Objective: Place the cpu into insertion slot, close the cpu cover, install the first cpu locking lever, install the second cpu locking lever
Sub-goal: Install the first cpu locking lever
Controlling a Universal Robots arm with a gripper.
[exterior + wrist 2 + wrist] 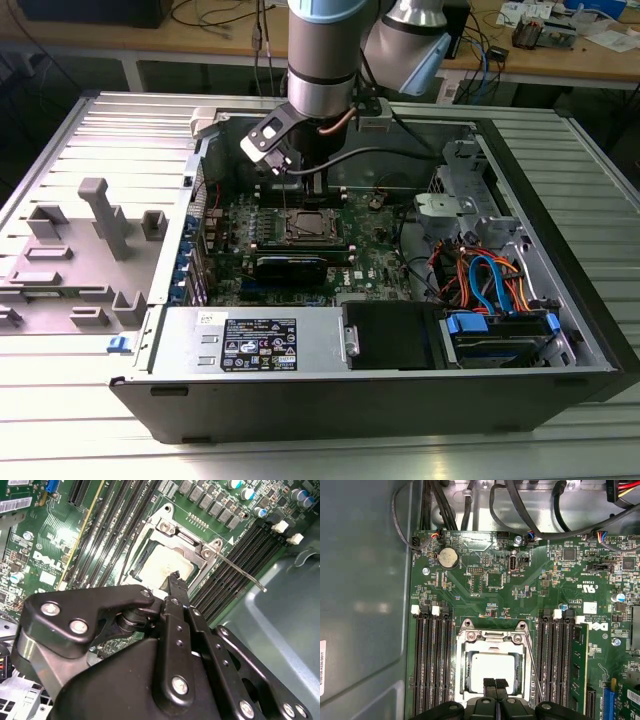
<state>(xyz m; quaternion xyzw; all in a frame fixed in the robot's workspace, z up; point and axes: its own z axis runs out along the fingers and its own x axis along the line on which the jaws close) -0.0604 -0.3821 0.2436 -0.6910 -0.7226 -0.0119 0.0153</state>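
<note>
The cpu (492,670), a pale silvery square, lies flat in the insertion slot (465,689) on the green motherboard. Around it lies the cpu cover (492,636), a silvery frame that is down over the chip's edges. In the second wrist view the cpu (167,564) and the cover (186,536) show too. One thin locking lever (240,572) sticks out over the black memory slots; it shows as a slanted rod (535,672) beside the socket. My gripper (495,684) hangs just above the chip's near edge, shut with nothing in it. In the exterior view the gripper (312,195) is over the socket (305,228).
Long black memory slots (432,665) flank the socket on both sides. A round coin battery (448,558) and black cables (520,510) lie beyond it. The open case's grey wall (365,605) stands close by. Drive cables (490,280) fill the exterior view's right.
</note>
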